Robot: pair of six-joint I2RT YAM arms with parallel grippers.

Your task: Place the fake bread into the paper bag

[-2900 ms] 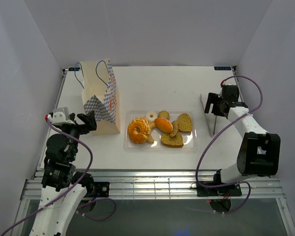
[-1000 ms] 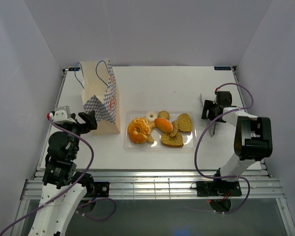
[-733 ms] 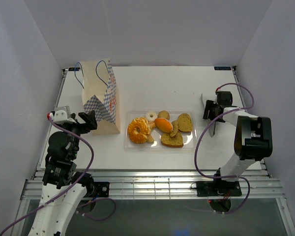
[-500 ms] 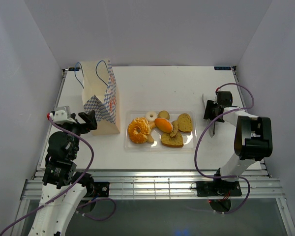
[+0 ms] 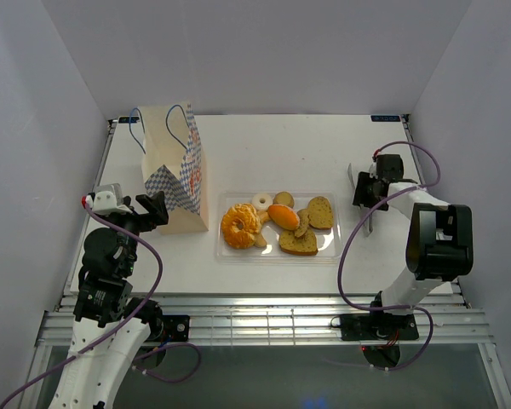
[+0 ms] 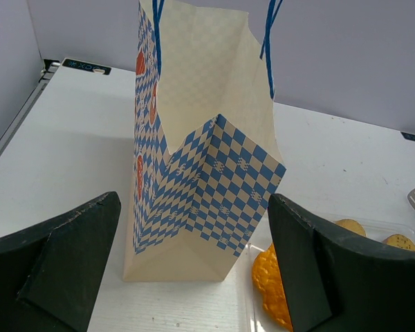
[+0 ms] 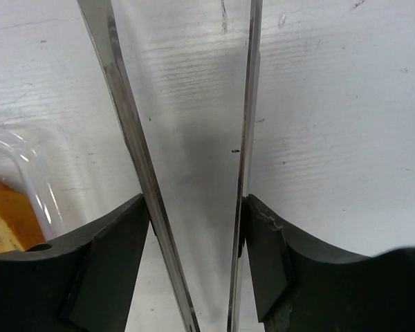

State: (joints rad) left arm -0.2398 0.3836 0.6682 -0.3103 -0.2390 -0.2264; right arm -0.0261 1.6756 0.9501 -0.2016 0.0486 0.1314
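The bread (image 5: 272,223), centre frame in a tray (image 5: 336,254), looked light, stiff and glossy, best pinched across a piece's middle. The right gripper (image 7: 194,214) clasped tongs (image 7: 124,104); the left gripper (image 6: 194,200) gaped before the bag (image 5: 172,166).

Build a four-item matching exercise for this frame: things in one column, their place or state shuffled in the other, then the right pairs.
Things
1. paper bag
2. twisted ring
3. metal tongs
4. left end effector

Place or state
A. between the right end effector's fingers
B. open, pointed at the bag
C. in the clear tray's left end
D. standing upright, left of the tray

Pairs: 1-D, 2-C, 3-A, 4-B
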